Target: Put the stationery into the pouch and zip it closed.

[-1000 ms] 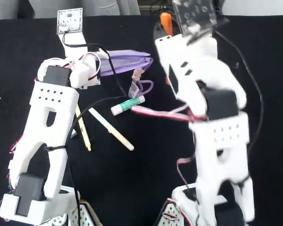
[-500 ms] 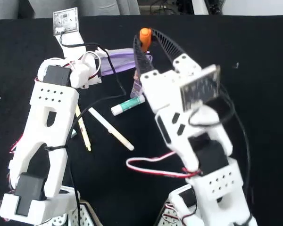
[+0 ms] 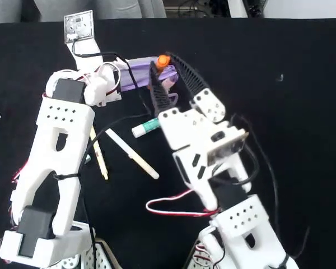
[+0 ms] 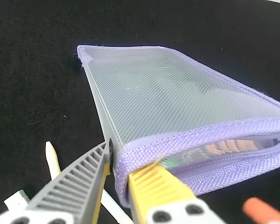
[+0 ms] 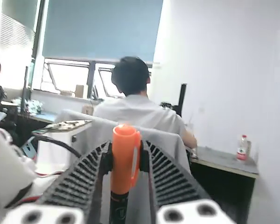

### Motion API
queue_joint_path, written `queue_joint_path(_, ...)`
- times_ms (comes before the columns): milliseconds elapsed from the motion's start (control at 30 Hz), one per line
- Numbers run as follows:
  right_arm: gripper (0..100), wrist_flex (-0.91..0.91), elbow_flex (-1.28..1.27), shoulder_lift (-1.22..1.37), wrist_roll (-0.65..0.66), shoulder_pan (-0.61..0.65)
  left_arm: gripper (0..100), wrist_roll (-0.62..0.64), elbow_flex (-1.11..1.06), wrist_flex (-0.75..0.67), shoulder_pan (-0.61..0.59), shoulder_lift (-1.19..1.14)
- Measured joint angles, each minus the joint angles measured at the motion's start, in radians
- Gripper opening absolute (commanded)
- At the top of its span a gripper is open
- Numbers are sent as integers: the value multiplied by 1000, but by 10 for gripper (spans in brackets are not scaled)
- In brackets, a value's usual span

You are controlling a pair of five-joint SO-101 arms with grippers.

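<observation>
In the high view the loading step is under way, judging by the layout: the right hand [image 3: 162, 66] is pinching an orange-capped marker [image 3: 163, 60] and holding it just at the near end of the purple pouch [image 3: 135, 68], which is lying at the far side of the black desk [image 3: 302, 112]. The right arm is stretching forward and leaning toward the left arm, whose hand [image 3: 108, 85] is sitting at the pouch's edge. A glue stick [image 3: 146, 127], a white pen [image 3: 132, 153] and a pale pencil [image 3: 99, 154] are lying loose on the desk nearer the arms, so most of the packing, and the zipping, is probably waiting to be done. In the left wrist view the left hand [image 4: 123, 161] is pressing its grey and yellow fingers together on the purple trim at the corner of the pouch [image 4: 177, 102], propping the mouth a little open; the zip is gaping, and the marker's orange end [image 4: 262, 210] is showing just beside that mouth. In the right wrist view the right hand [image 5: 126, 151] is clamping the marker [image 5: 125, 156] between its ribbed fingers, cap outward, with the wrist tipped so that it is facing the room beyond. The next move likely calls for lining the marker's length up with the narrow slit and sliding it in, while the left hand is steadying the trim.
</observation>
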State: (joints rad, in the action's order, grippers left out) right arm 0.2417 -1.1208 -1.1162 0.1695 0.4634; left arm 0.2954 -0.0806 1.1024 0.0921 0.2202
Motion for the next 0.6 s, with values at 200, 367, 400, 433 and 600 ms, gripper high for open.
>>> queue_joint_path(200, 11, 104, -64, -9, 2, 44, 28, 0, 0, 0, 0, 0)
queue_joint_path(367, 11, 230, -137, -9, 98, 71, 28, 0, -15, 0, 0, 2)
queue_joint_path(400, 11, 255, -150, -9, 126, 83, 28, 0, -15, 0, 0, 2)
queue_joint_path(433, 11, 273, -157, -8, 149, 89, 28, 0, -17, 0, 0, 2)
queue_joint_path(600, 11, 356, -163, 78, 184, 112, 28, 0, -17, 0, 0, 2)
